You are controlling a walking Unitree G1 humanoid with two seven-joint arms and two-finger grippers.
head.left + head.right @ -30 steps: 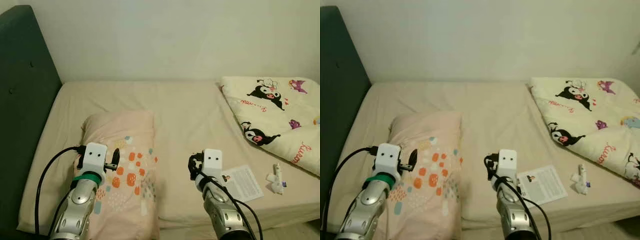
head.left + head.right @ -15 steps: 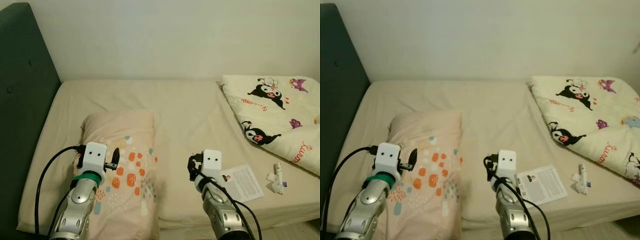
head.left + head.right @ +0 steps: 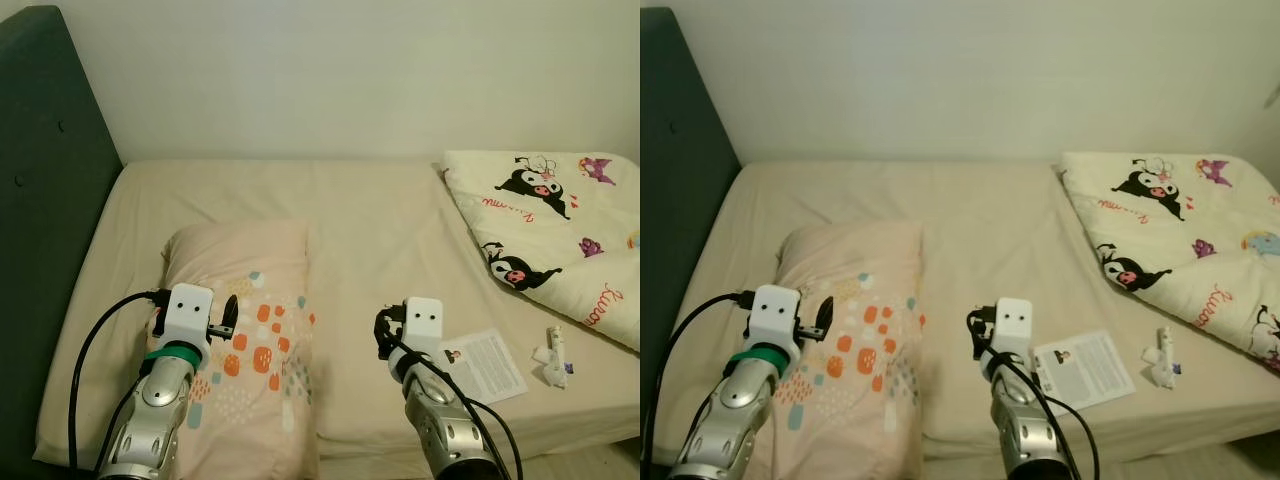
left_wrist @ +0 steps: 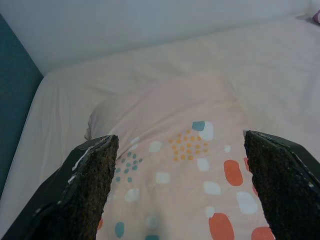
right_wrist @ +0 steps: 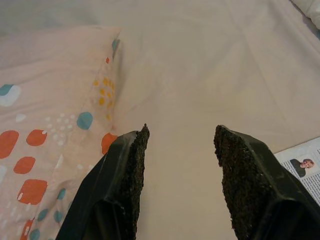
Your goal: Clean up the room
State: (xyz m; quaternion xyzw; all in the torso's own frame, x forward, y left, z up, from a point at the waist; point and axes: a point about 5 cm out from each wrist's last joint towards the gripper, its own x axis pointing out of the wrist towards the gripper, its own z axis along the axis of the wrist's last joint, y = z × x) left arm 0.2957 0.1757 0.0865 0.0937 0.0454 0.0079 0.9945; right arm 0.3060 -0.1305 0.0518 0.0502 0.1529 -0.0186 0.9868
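left eye view: the pillow [image 3: 243, 330] lies askew at the bed's [image 3: 370, 220] near edge, left gripper [image 3: 228, 317] above it, fingers wide apart, likely to straighten it. right of the pillow, the right gripper [image 3: 383, 335] hovers, fingers apart, empty, beside a leaflet [image 3: 483, 364].

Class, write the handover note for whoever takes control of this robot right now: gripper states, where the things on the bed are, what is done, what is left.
Left gripper: open, empty, over the pillow.
Right gripper: open, empty, above bare sheet between the pillow and the leaflet.
Pillow lies near the bed's front edge, near the headboard.
Leaflet and a small white item lie on the bed to the right; the cartoon blanket is folded at the far right.
Done: nothing held or cleared.
Left: likely reposition the pillow, remove the leaflet and the small item.
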